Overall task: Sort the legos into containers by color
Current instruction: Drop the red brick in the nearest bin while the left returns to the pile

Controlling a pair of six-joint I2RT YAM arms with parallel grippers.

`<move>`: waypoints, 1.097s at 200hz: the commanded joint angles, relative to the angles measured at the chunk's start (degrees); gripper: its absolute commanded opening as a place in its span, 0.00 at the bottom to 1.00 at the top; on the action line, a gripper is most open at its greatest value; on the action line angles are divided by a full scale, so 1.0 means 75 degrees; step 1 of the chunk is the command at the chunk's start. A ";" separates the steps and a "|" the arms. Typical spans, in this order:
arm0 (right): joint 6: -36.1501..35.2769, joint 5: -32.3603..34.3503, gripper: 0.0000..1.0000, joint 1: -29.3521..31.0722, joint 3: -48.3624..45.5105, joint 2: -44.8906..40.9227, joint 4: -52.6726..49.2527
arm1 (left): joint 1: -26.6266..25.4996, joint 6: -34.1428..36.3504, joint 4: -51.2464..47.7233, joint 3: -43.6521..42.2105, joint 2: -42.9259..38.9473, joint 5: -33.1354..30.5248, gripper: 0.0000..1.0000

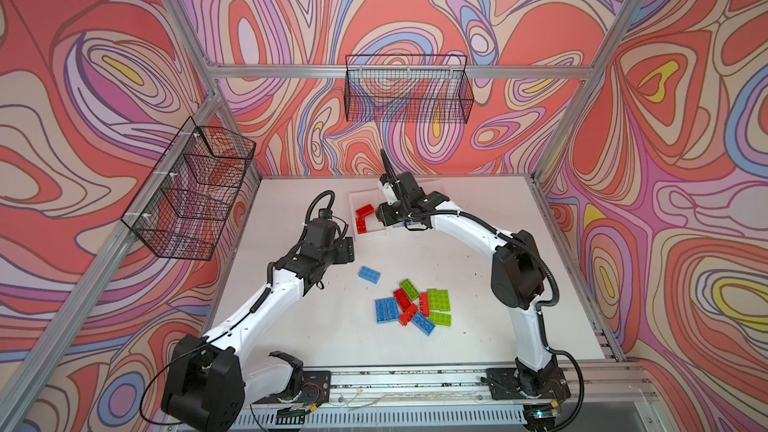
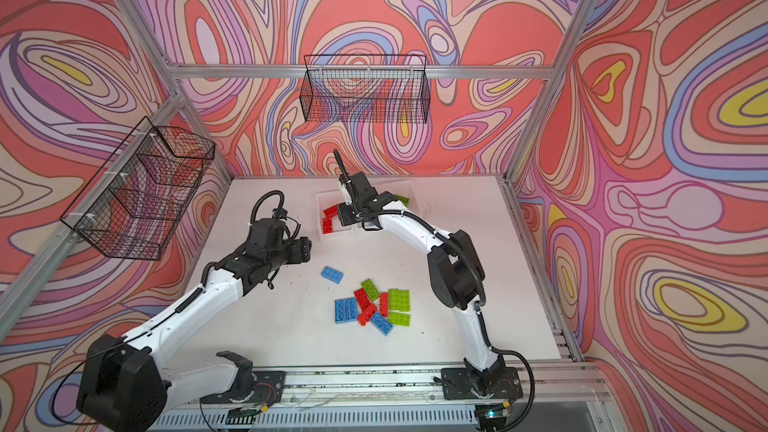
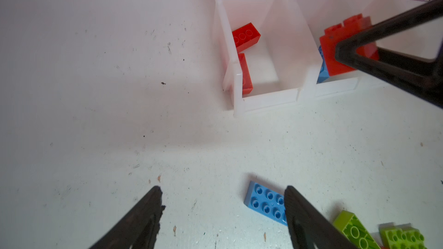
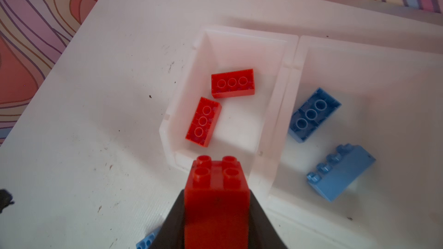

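Observation:
The white containers (image 1: 360,201) (image 4: 247,32) stand in a row at the back middle of the table. Two red legos (image 4: 232,83) (image 4: 203,121) lie in the left one, two blue legos (image 4: 314,113) in the middle one, and a green lego (image 2: 401,200) shows in the right one. My right gripper (image 4: 216,192) (image 1: 380,214) is shut on a red lego (image 4: 217,209) (image 3: 340,41), held above the near edge of the left container. My left gripper (image 3: 223,189) (image 1: 349,249) hangs open and empty over the table beside a lone blue lego (image 3: 266,202) (image 1: 370,275).
A loose pile of red, blue and green legos (image 1: 415,311) (image 2: 374,309) lies on the table in front of the right arm. Black wire baskets hang on the left wall (image 1: 191,189) and the back wall (image 1: 409,89), above the table.

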 commanded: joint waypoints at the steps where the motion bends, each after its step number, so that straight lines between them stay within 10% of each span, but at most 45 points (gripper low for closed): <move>1: 0.0004 -0.0152 0.30 0.0045 0.0808 0.0637 -0.0132 | 0.0028 -0.0285 -0.0378 -0.0293 -0.0419 -0.0171 0.84; 139: 0.0264 0.0745 0.63 -0.0049 0.1461 0.1119 0.0400 | 0.0029 0.0493 -0.1290 -0.0130 -0.0923 -0.0008 0.82; 219: 0.0394 0.0772 0.62 -0.0979 -0.2625 -0.2171 0.1741 | -0.0140 0.6169 -0.2180 0.1420 0.0923 0.1678 0.80</move>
